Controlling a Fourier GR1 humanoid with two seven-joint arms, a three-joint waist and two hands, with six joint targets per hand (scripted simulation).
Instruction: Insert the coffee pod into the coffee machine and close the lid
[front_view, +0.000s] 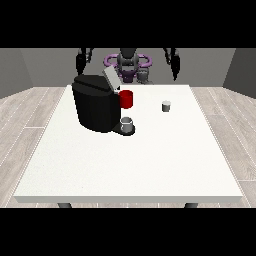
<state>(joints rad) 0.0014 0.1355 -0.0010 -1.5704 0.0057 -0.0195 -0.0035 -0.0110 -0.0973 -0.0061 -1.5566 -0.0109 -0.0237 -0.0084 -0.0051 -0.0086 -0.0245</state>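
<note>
Black at the view's left, the coffee machine (95, 107) stands on the white table (150, 165) with its lid (111, 79) up; the small grey pod (166, 106) sits well apart to its right. Both hands (80, 62) (175, 65) hang raised, holding nothing, fingers unclear. A sideways nudge on approach could likely tip the pod.

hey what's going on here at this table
A humanoid robot stands behind a white table with both arms raised; neither the hand at the view's left nor the hand at the view's right touches anything. A black coffee machine sits on the table with its lid tipped open and a cup on its tray. The small gray coffee pod stands apart on the table, not yet picked up.
</note>
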